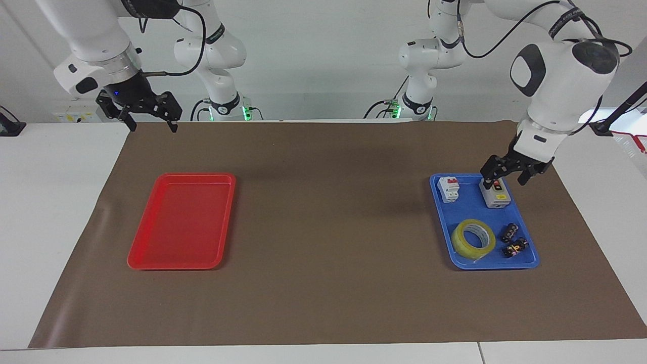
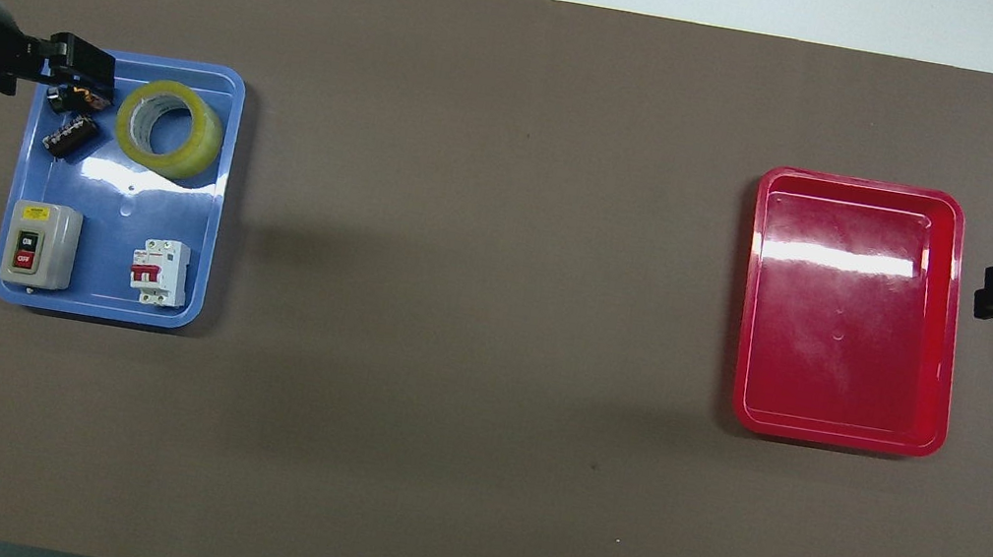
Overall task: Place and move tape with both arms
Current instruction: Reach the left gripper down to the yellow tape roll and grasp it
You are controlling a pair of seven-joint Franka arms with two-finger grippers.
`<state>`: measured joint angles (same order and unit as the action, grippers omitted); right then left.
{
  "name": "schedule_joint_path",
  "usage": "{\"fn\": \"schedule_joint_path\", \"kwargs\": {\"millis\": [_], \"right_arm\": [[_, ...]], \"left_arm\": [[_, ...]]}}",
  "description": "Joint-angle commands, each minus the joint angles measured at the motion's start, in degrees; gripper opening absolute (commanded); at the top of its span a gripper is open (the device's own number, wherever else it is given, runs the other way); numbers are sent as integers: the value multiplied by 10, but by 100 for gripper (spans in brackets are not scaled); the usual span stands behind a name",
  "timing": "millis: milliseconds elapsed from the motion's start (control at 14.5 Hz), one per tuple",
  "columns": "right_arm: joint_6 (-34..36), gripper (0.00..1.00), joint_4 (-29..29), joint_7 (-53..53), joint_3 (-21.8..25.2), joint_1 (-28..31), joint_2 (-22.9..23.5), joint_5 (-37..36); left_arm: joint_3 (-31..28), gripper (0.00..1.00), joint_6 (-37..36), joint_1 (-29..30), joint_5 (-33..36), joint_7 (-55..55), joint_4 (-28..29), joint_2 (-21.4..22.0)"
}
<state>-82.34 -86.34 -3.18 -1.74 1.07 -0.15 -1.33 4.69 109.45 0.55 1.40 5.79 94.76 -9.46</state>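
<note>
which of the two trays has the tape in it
The blue tray, at the left arm's end of the table. The tape lies flat in it; the red tray at the right arm's end holds nothing.

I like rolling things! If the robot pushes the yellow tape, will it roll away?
Probably not yet: the tape lies flat on its side in the blue tray, so a push would likely slide it. Stood on edge, its round shape could roll. It looks stiff, and the open middle should give the left tool an easy hold.
</note>
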Motion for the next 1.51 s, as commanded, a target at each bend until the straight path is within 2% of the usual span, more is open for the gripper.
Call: {"fn": "schedule_joint_path", "kwargs": {"millis": [0,206,482,688,963,1032,1101,1170,1239,1307,1445], "right_arm": [[3,100,-4,5,-4,2,-7,-4],[-1,100,-6,5,-4,2,-7,-4],[0,100,-7,5,-4,2,-8,-3],[0,100,-6,5,-4,2,-7,-4],[-1,100,-6,5,-4,2,-7,-3],[0,100,-6,4,-4,2,-8,-3],[0,100,-6,4,-4,2,-8,-3],[0,100,-6,4,-4,2,-7,-3],[0,100,-6,4,-4,2,-7,-3],[-1,100,-6,4,-4,2,-7,-3],[-2,100,-7,3,-5,2,-8,-3]], "left_arm": [[-2,100,54,8,-11,-10,2,-43],[-2,100,101,14,-11,-11,13,-76],[-2,97,195,25,-11,-11,86,-90],[-3,96,221,43,-11,-12,92,-115],[-3,94,244,43,-11,-10,118,-118],[-3,88,252,40,-11,-10,125,-117],[-3,70,255,38,-11,-10,127,-116],[-3,44,255,38,-11,-9,127,-116],[-3,12,255,37,-11,-6,127,-116],[-3,0,255,37,-11,-6,127,-116],[-3,0,249,37,-11,-9,126,-115]]}}
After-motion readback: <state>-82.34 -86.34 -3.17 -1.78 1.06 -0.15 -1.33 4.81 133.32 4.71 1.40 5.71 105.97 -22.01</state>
